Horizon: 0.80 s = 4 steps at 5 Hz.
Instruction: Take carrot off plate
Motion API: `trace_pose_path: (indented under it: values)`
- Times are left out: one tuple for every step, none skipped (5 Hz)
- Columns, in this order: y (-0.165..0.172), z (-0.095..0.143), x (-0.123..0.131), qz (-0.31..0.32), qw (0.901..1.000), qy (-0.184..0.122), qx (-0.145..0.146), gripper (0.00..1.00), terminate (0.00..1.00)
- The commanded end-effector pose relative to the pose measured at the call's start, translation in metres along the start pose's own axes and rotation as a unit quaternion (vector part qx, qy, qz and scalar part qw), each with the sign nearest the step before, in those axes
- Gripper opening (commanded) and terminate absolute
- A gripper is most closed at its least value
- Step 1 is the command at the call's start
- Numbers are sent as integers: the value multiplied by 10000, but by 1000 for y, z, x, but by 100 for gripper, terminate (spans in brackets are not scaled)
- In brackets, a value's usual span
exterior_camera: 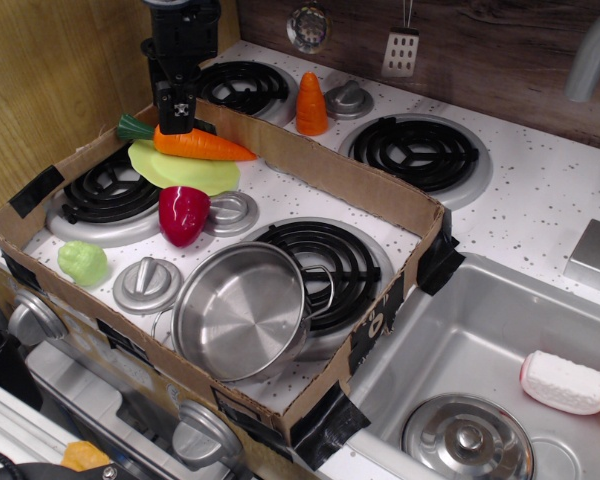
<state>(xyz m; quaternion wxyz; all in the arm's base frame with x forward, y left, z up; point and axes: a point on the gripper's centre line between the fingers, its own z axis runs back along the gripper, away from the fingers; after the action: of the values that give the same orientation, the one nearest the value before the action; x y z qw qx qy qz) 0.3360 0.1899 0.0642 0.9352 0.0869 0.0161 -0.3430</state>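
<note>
The carrot [202, 145] lies across the lime-green plate [185, 168] near the worktop's back-left corner, its dark green stem end toward the left edge and its tip toward the cardboard wall [330, 178]. The black gripper [175, 118] hangs directly over the carrot's thick end, its fingertips at the carrot's top; whether they grip it cannot be told. Just in front of the plate sits a red toy vegetable [183, 213]. A steel pot [240, 312] stands toward the front edge, and a pale green vegetable [83, 262] near the left edge.

Bright even light, glare on steel pot [242, 315], soft shadows, pic sharp w/ slight grain
</note>
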Motion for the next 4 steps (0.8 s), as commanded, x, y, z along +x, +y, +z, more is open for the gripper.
trace_pose_path:
  values:
    - [4,-5,-3,-83,9997,-145,186,100,0]
    - [7,-13,-5,-138,9995,-222,170,100,0]
    - [14,-19,-3,-220,9994,-242,121,100,0]
    - [20,-24,0,-291,9991,-301,34,100,0]
